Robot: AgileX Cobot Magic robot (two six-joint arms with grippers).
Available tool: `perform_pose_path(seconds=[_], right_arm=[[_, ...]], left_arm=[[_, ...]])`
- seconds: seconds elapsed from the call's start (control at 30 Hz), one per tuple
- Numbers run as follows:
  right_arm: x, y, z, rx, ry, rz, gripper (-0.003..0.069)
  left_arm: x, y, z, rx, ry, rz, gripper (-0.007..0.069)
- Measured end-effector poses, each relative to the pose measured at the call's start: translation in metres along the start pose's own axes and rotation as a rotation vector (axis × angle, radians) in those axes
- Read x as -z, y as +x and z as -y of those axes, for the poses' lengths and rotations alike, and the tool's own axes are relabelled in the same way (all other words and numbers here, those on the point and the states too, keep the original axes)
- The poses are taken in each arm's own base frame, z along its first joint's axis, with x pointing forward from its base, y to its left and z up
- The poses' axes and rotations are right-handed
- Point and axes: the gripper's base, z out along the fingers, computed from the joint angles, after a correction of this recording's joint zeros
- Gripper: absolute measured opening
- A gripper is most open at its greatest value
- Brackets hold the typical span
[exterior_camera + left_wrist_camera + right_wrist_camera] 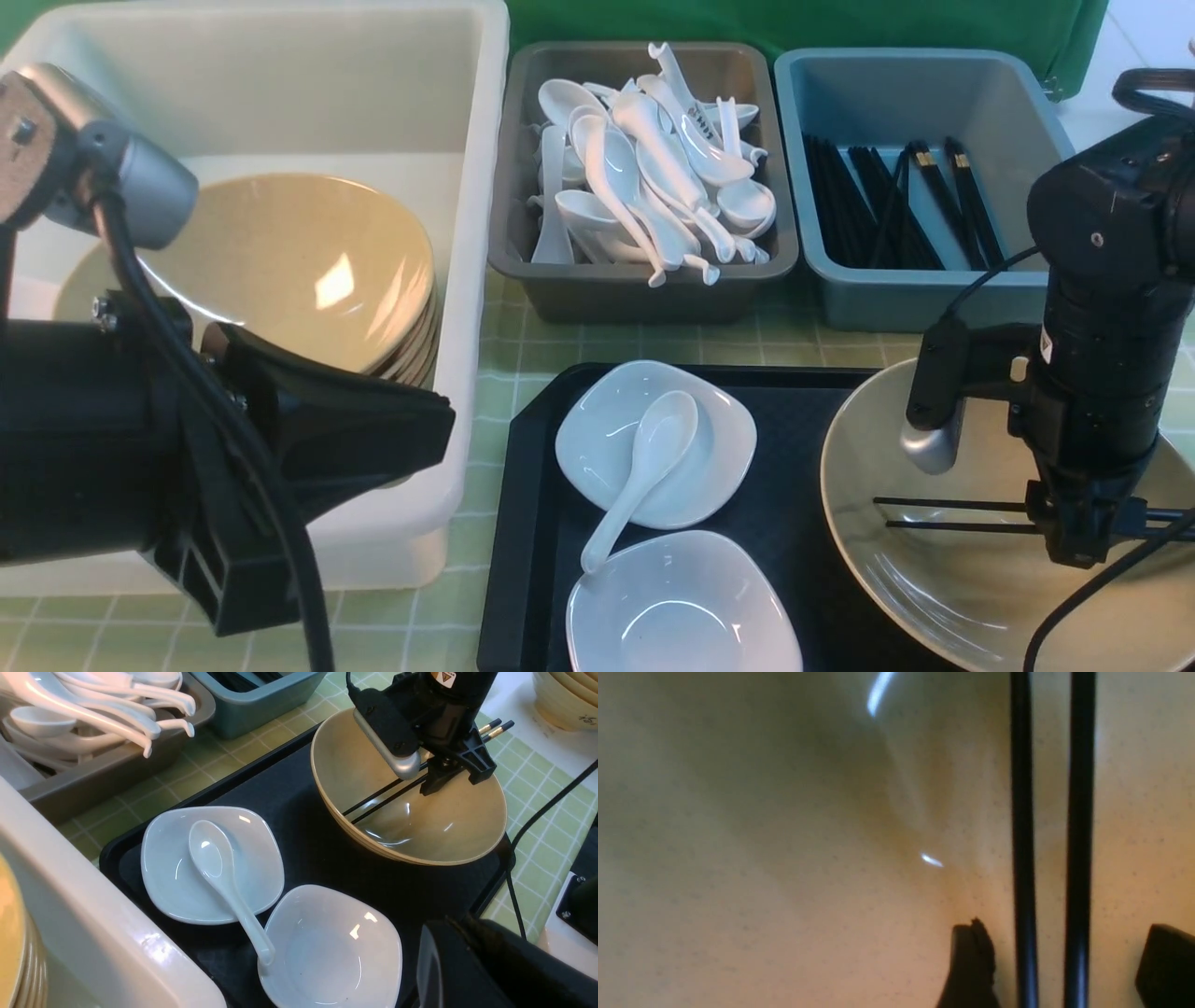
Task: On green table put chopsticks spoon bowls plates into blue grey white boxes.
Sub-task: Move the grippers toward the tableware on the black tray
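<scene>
A pair of black chopsticks [952, 513] lies across a beige bowl [934, 579] at the right of the black tray. My right gripper [1083, 537] is lowered into that bowl. Its jaws are open and stand on either side of both sticks [1020, 858] without touching them. Two white plates [597, 448] [681, 607] sit on the tray. A white spoon [644, 467] lies in the far plate with its handle reaching the near one. My left gripper [443, 425] hovers by the white box; its jaws do not show clearly.
The big white box [471, 280] at left holds stacked beige bowls [299, 261]. The dark grey box [644, 294] holds several white spoons. The blue-grey box [915, 303] holds black chopsticks [868, 205]. The black tray [803, 523] lies on the green table [597, 341].
</scene>
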Motion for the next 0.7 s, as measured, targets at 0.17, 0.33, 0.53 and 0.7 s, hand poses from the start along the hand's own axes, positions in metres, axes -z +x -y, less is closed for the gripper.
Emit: perform_pose_path(seconds=[0.17,0.33,0.53,0.7], right_arm=[[-0.001,0.006,0.005,-0.026,-0.007,-0.008,0.0305],[-0.001,0.008,0.004,-0.031,-0.023,-0.025,0.0067],[0.009,0.014,-0.002,-0.015,-0.041,-0.019,0.0064],[0.039,0.018,-0.004,-0.002,-0.012,0.088,0.0064]], left_arm=[[0.000,0.000,0.000,0.001,0.001,0.000,-0.0001],[0.000,0.000,0.000,0.001,0.001,0.000,-0.0001],[0.000,0.000,0.000,0.002,0.003,0.001,-0.0001],[0.000,0.000,0.000,0.002,0.003,0.001,-0.0001]])
